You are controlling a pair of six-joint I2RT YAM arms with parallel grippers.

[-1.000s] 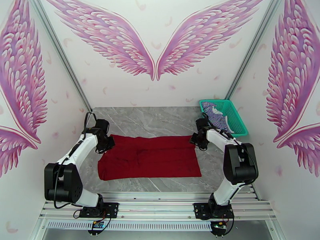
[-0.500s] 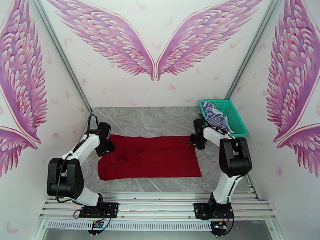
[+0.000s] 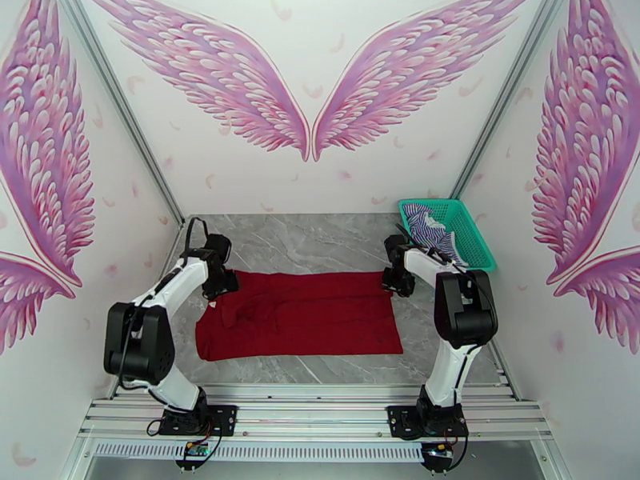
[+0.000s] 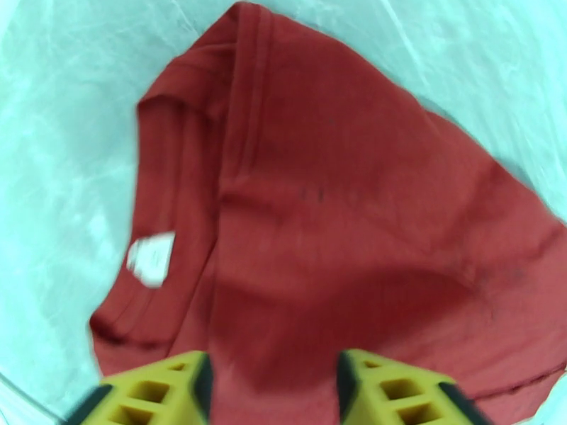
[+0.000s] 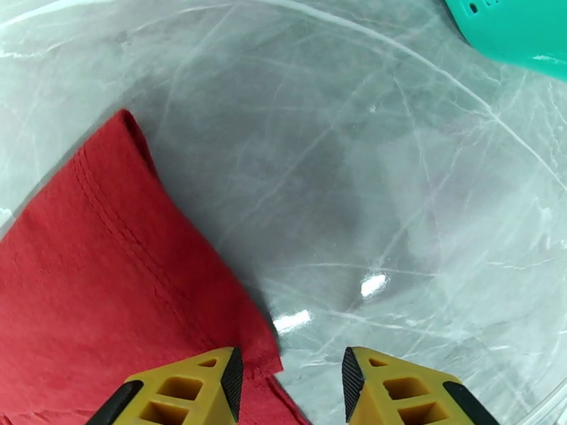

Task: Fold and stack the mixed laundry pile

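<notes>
Since a second ago the left gripper (image 3: 222,283) has shifted slightly inward over the dark red T-shirt's far left corner. The right gripper (image 3: 398,280) has drawn slightly farther back at the T-shirt's far right corner.

The grey marble table (image 3: 320,238) lies under the T-shirt, which is spread wide and mostly flat, rumpled only toward its far left. The teal mesh basket (image 3: 474,238) stands beyond the T-shirt's far right corner, apart from it. The blue-and-white striped shirt (image 3: 428,227) lies heaped inside the basket.

In the left wrist view the left gripper's yellow fingers stand apart above the red cloth, clamping nothing. In the right wrist view the right gripper's fingers are likewise spread. One is over the T-shirt's stitched edge, the other over bare marble just beside it, and nothing is held. A small white label (image 4: 150,258) shows inside the T-shirt's collar band, near its left edge.
</notes>
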